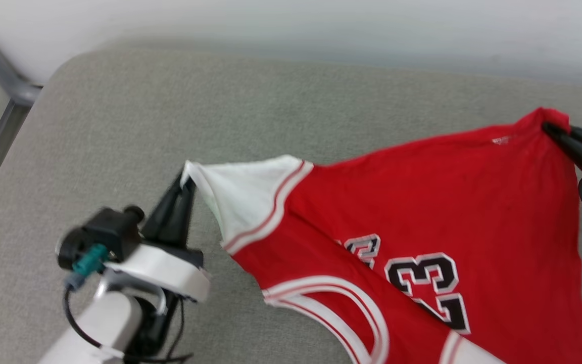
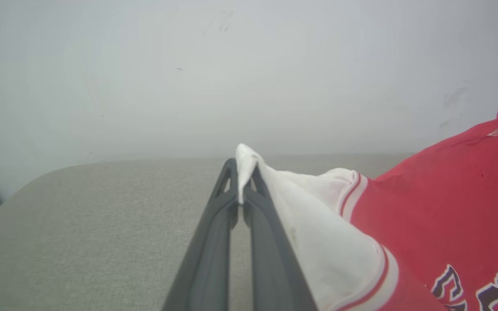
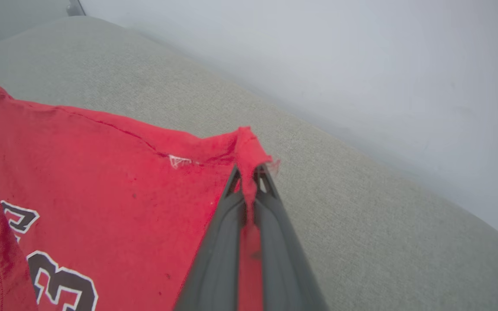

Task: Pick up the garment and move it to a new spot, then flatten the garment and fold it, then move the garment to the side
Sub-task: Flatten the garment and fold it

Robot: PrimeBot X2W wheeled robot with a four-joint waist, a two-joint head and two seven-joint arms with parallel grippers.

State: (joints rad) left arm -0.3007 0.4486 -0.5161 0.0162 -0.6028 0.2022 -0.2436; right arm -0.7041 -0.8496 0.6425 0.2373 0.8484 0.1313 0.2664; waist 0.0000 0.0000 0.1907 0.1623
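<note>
The garment (image 1: 422, 202), a red jersey with white sleeves, striped trim and black "23" lettering, hangs stretched between both grippers above the grey cushioned surface (image 1: 170, 101). My left gripper (image 1: 186, 178) is shut on the tip of a white sleeve (image 2: 309, 207); the left wrist view shows white cloth pinched at the fingertips (image 2: 242, 172). My right gripper (image 1: 548, 127) is shut on a red corner of the garment, with red cloth (image 3: 102, 164) bunched between its dark fingers (image 3: 249, 172). The lettering faces up, and the lower part of the garment runs out of the bottom of the head view.
A pale wall (image 1: 321, 30) runs along the far edge of the grey surface. A metal frame post (image 1: 3, 76) stands at the far left corner. Bare grey cushion lies to the left and behind the garment.
</note>
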